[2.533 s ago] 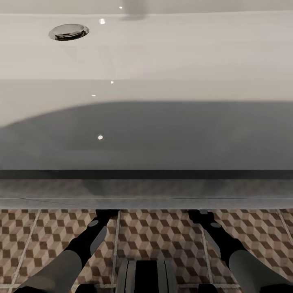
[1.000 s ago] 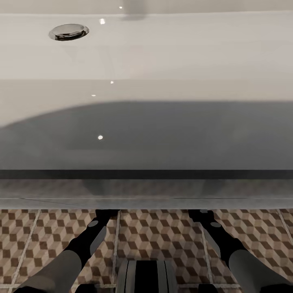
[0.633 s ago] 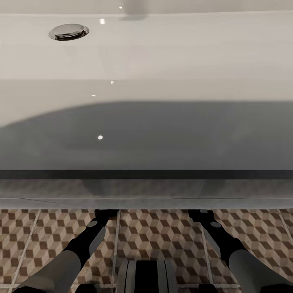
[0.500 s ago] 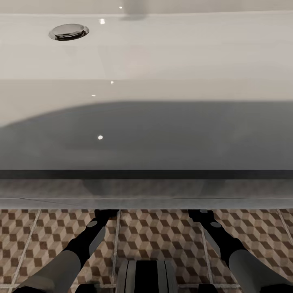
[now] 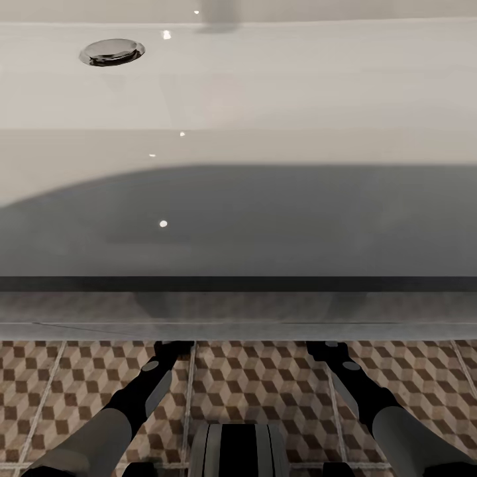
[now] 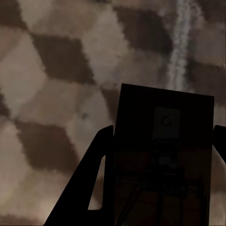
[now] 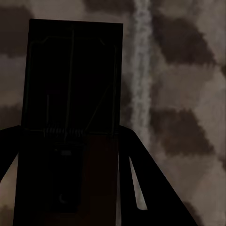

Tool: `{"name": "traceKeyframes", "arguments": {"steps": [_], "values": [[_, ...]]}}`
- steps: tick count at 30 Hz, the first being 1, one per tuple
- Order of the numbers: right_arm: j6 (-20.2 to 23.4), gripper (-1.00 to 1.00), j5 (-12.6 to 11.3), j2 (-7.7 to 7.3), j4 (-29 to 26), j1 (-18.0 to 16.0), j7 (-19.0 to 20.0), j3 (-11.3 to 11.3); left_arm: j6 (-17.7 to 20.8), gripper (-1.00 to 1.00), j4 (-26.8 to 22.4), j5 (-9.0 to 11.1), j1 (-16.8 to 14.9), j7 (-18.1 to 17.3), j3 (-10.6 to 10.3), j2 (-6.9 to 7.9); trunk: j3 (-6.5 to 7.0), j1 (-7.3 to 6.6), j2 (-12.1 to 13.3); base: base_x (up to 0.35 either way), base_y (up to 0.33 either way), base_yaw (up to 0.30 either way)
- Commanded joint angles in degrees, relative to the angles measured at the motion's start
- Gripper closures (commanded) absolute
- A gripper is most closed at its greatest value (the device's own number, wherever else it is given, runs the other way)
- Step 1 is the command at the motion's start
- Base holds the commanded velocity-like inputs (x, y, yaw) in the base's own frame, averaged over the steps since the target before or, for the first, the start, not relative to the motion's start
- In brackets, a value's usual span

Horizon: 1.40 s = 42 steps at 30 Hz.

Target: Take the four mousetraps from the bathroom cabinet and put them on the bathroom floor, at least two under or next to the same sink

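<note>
Head view: you're facing the bathroom sink [image 5: 265, 86] at close range, a wide glossy white basin with a chrome drain [image 5: 112, 52] toward its upper left and its flat front panel in grey shadow. Below it runs a strip of bathroom floor [image 5: 258, 381], square tiles printed with brown, beige and white cubes and pale grout lines. Both your arms reach forward and down, and the left gripper [image 5: 173, 346] and right gripper [image 5: 323, 348] pass under the sink's front edge, so from here you cannot tell how their fingers stand.

Left wrist view: your left gripper [image 6: 162, 155] holds a mousetrap [image 6: 165, 141] between its dark fingers [image 6: 92, 174], one on each side of the board. The trap is a flat dark rectangular board with thin metal wire and a coil spring, all in deep shadow. It sticks out past the fingertips over the cube-pattern tile, with a grout line just beyond it. You cannot tell whether it touches the floor.

Right wrist view: your right gripper [image 7: 70, 155] is clamped on a second mousetrap [image 7: 70, 84], same flat board with wire bar and spring, nearly black in shadow. It projects over the tile, beside a pale grout line [image 7: 141, 70].
</note>
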Motion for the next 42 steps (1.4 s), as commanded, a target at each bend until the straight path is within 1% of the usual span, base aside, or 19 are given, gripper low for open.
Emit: {"name": "traceKeyframes", "arguments": {"steps": [1,26,42], "values": [[-0.23,1.0,-0.81,-0.06,0.04,-0.03,-0.18,0.47,-0.29,1.0,0.18,0.41,-0.03,0.64,-0.51,0.03,-0.03,-0.01,-0.01,0.0,0.0,0.0],[-0.24,1.0,-0.81,-0.06,0.04,-0.04,-0.18,0.47,-0.51,1.0,0.51,0.38,-0.04,0.64,-0.51,-0.18,-0.03,-0.01,-0.01,0.0,0.0,0.0],[-0.24,1.0,-0.82,-0.06,0.04,-0.02,-0.18,0.47,-0.45,1.0,0.7,0.42,-0.05,0.72,-0.51,-0.02,-0.03,-0.01,-0.01,0.0,0.0,0.0]]}}
